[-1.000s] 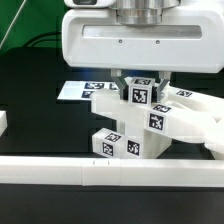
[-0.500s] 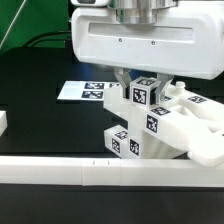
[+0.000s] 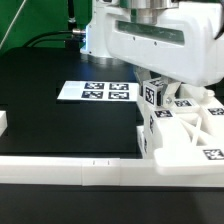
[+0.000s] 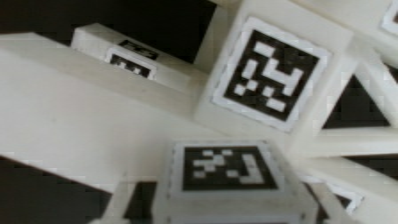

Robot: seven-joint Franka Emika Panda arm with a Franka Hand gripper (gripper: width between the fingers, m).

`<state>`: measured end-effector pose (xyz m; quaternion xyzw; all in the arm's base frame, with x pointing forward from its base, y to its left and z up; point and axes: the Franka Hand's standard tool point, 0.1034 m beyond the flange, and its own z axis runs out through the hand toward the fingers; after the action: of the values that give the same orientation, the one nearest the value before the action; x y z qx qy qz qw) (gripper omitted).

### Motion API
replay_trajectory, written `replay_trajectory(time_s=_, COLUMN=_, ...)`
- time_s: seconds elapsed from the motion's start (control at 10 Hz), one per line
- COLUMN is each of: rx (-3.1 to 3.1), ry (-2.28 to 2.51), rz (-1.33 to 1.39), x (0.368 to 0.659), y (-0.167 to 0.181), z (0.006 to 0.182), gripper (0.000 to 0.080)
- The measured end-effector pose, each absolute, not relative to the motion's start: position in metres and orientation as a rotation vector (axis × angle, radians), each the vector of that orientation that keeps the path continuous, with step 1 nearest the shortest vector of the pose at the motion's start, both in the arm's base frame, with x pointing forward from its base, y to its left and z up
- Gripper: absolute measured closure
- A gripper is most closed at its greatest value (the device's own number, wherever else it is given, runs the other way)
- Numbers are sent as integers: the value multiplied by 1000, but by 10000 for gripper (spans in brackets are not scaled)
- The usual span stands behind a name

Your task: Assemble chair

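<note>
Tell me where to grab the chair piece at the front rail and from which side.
Probably the upright tagged bar of the chair piece, from above: it stands proud of the flat base, with narrow parallel faces. The gripper sits there already; its fingers are closed on the bar.

You have a black table under even light, with the marker board lying flat on it. A white rail runs along its near edge. Green shows behind, top corner.
</note>
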<state>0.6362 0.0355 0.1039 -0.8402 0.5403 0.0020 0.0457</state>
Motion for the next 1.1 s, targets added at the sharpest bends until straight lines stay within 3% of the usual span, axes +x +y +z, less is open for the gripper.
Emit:
replay_trajectory(time_s=0.7, rx=-2077, ry=2229, rz=51, x=636, y=49, z=104, gripper=532)
replay_trajectory(time_s=1.1, rx=-1988, ry=2297, rz=70, x=636, y=50, z=103, gripper=530)
